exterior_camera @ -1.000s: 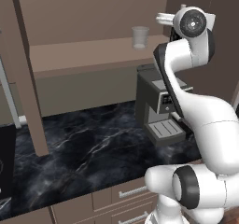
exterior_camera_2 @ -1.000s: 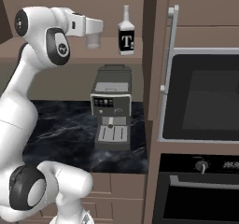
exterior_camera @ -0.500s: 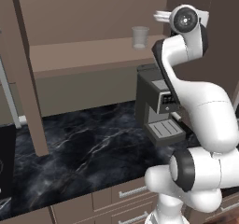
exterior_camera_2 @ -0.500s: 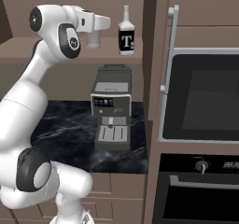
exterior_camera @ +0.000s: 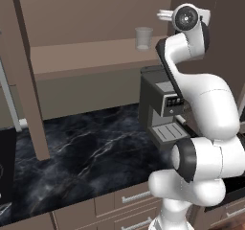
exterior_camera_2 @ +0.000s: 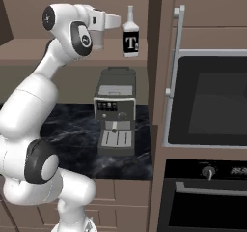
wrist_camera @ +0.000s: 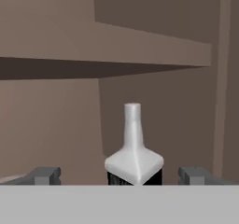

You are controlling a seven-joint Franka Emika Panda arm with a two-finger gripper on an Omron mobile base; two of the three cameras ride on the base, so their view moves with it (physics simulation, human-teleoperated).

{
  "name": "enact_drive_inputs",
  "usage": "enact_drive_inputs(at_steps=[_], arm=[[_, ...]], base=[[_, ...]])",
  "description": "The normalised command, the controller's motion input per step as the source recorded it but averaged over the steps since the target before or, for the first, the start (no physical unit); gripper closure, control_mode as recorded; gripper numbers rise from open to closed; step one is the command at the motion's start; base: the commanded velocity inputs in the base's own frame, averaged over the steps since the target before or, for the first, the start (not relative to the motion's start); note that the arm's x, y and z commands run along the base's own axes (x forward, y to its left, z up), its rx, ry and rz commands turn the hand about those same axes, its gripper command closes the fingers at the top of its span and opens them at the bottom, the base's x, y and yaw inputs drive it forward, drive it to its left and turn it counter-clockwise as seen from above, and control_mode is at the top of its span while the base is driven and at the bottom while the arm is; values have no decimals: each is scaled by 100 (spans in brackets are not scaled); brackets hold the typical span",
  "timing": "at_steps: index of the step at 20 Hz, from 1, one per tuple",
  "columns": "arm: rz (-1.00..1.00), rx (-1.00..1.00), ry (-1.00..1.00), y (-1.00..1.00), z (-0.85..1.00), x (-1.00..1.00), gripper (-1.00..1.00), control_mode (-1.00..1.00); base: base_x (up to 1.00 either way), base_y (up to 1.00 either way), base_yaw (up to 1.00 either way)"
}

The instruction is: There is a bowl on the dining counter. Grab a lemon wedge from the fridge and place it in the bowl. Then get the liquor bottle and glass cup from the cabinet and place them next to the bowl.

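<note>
The liquor bottle, white-necked with a dark label, stands on the cabinet shelf. My gripper is open at neck height just left of it, with a small gap. In the hand view the bottle stands centred between the two fingertips, further in and untouched, and the gripper holds nothing. The glass cup stands upright on the same shelf, left of my hand; in the right base view the cup shows just below the hand.
A coffee machine stands on the black marble counter under the shelf. The open cabinet door with its long handle and the oven are to the right. A cabinet panel stands at the left.
The arm has swung the hand along the shelf towards the liquor bottle, closing most of the gap. The jaws stay open; bottle and cup have not moved.
</note>
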Motion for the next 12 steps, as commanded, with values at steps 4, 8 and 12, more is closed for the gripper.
enact_drive_inputs(at_steps=[4, 8, 12], arm=[[0, -1, 0, -18, 0, 22, -100, -100], [0, 0, 0, -23, 0, 16, -100, -100], [0, 0, 0, -20, 0, 17, -100, -100]], base=[[0, 0, 0], [0, 0, 0], [0, 0, 0]])
